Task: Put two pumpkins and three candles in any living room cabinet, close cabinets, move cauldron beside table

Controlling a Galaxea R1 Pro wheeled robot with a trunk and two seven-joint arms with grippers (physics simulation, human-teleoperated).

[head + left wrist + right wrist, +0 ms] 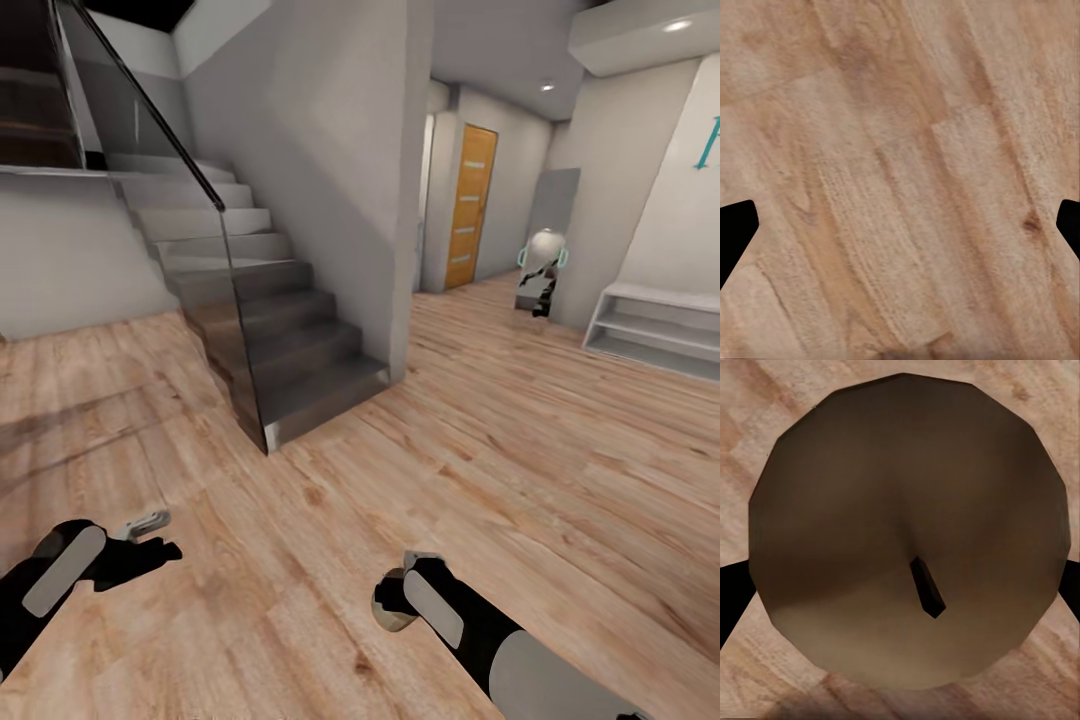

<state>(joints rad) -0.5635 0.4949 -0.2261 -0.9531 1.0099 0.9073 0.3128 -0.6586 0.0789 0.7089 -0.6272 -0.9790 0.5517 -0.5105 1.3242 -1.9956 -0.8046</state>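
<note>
My right gripper (397,598) is shut on a candle (388,610), a stubby tan cylinder held low over the wooden floor. In the right wrist view the candle's flat top (907,510) with its short dark wick lies between the dark fingers (729,592). My left gripper (160,536) hangs open over the floor at the lower left, its fingertips (735,232) spread wide with only bare planks between them. The pumpkins, the cabinet and the cauldron are out of view.
A grey staircase (290,340) with a glass balustrade (225,330) rises ahead on the left, beside a wall corner (400,220). A hallway leads to an orange door (470,205). A white open shelf unit (655,330) stands at the right. Wooden floor (520,450) stretches ahead.
</note>
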